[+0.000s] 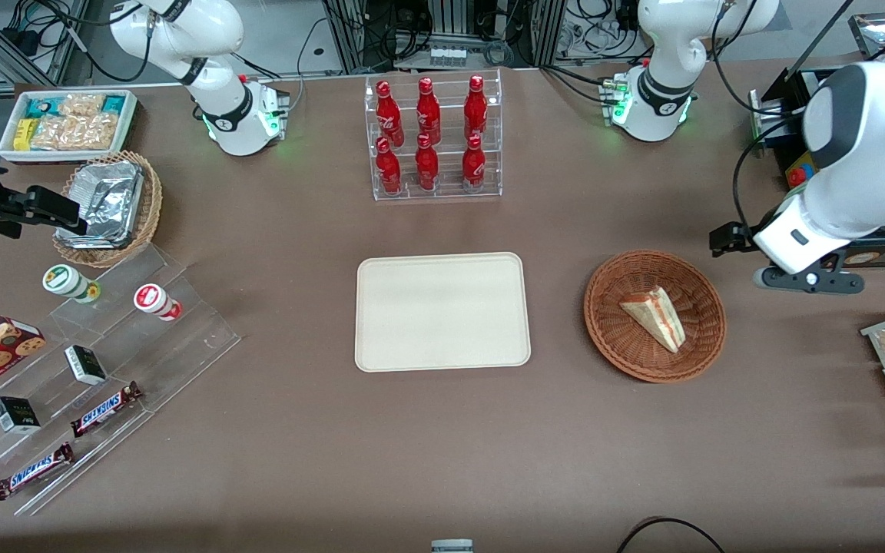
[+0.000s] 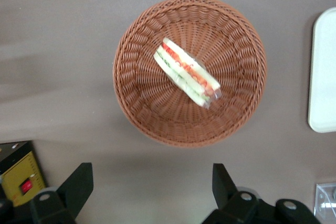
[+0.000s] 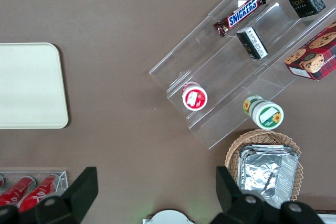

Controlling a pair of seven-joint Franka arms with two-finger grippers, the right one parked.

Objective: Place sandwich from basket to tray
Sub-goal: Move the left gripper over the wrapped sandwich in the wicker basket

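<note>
Brown matting covers the counter [image 1: 273,461], and near its middle lies the tray [image 1: 442,311], bare. Beside it, toward the working arm's end of the counter, the basket [image 1: 654,315] holds the sandwich [image 1: 654,316], a wedge resting on the wicker floor with its striped filling edge turned up in the wrist view [image 2: 186,72]. The hand [image 2: 149,187] hangs above the counter just off the basket's rim [image 2: 189,140], well clear of the sandwich, released, its two fingers [image 2: 79,184] spread wide with nothing between them. The likely trouble from here is the grasp itself: the wedge looks soft and seems to wear a clear wrap, so a squeeze across the bread faces could crush it, while a pinch on the wrap alone might let it slip on the way to the tray. A descent that strays could also catch the rim and drag or tip the light basket. From the front, the arm's own bulk hides the fingers only in part, the wrist view shows only their tips, and the sandwich's underside and how firmly it sits cannot be made out.
</note>
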